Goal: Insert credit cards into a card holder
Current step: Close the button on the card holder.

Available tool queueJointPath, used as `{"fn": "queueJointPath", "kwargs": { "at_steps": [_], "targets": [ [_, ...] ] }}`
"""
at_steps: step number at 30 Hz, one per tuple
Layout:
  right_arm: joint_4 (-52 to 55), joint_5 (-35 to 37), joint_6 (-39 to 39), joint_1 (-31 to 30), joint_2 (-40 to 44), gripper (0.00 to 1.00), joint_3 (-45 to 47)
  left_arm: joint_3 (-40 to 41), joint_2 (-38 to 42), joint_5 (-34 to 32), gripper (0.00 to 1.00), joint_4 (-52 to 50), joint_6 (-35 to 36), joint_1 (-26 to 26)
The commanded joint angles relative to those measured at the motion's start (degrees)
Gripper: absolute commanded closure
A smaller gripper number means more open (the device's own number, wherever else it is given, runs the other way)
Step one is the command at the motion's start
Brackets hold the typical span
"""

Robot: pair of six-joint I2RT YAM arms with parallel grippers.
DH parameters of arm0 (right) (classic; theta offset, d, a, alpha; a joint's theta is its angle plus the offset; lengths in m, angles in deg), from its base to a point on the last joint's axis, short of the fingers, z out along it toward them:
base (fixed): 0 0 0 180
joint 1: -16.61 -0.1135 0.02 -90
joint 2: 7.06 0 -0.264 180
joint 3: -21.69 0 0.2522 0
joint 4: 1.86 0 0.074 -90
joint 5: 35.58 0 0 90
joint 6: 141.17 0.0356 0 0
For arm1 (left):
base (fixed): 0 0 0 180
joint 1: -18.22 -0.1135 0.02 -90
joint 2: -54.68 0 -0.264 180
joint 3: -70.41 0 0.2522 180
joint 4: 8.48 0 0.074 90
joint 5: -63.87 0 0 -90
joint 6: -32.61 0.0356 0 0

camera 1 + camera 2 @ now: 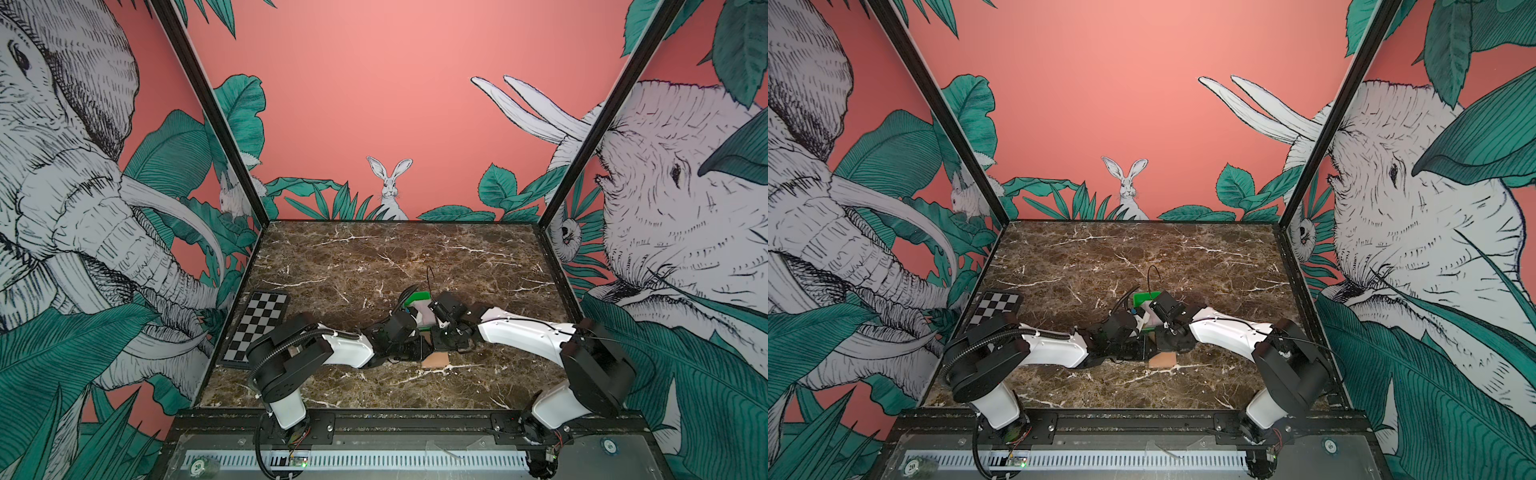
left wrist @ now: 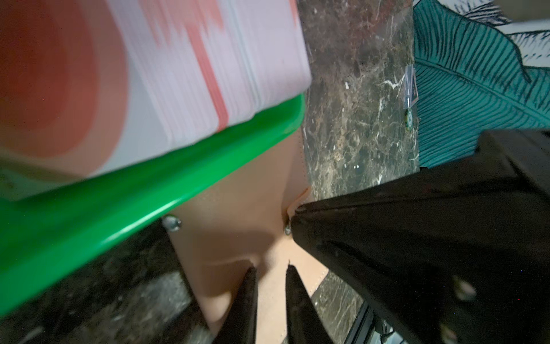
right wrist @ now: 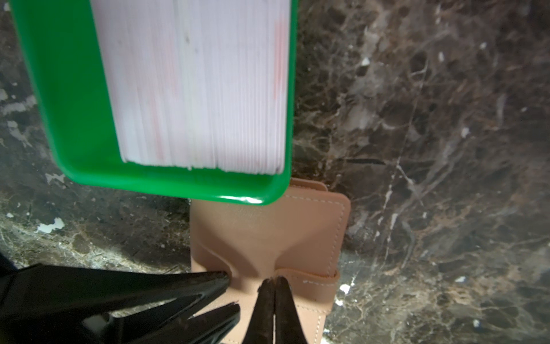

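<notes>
The left claw is barely parted, a leaf of the tan leather-like folding card holder pinched between its fingers. The right claw is closed tight on the holder's flap edge. The 1 card holder lies on the brown marble tabletop, just beside a corner of the 1 green plastic tray, which holds 1 thick stack of white credit cards, too many to count. 1 black-and-white checkered board lies well apart.
</notes>
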Motion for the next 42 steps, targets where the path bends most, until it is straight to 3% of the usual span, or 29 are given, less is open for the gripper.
{"fn": "queueJointPath", "kwargs": {
  "at_steps": [1, 22, 25, 30, 34, 42],
  "targets": [
    [4.29, -1.07, 0.82, -1.41, -4.32, 1.0, 2.95, 0.9, -1.89, -0.84, 0.8, -6.14, -0.1, 1.0],
    [3.51, -2.6, 1.9, -1.77, -3.2, 1.0, 1.48, 1.95, -1.17, -1.28, 0.8, -5.62, -0.43, 1.0],
    [1.5, -3.93, 2.26, -1.76, -0.19, 0.92, 2.05, 2.8, -0.55, -1.46, 0.8, -5.2, -0.79, 1.0],
    [-1.69, -6.28, 1.76, -1.77, 2.76, 0.91, 2.91, 3.73, 0.37, -0.84, 0.8, -3.24, -1.95, 1.0],
    [-3.32, -7.79, 1.58, -1.79, 5.25, 0.85, 3.83, 3.51, 1.13, -0.9, 0.8, -3.21, -2.31, 1.0],
    [-1.96, -6.47, 1.38, -1.77, 12.33, 0.8, 5.42, 2.64, 3.18, -1.6, 0.79, -6.06, -1.68, 0.96]
  ]
}}
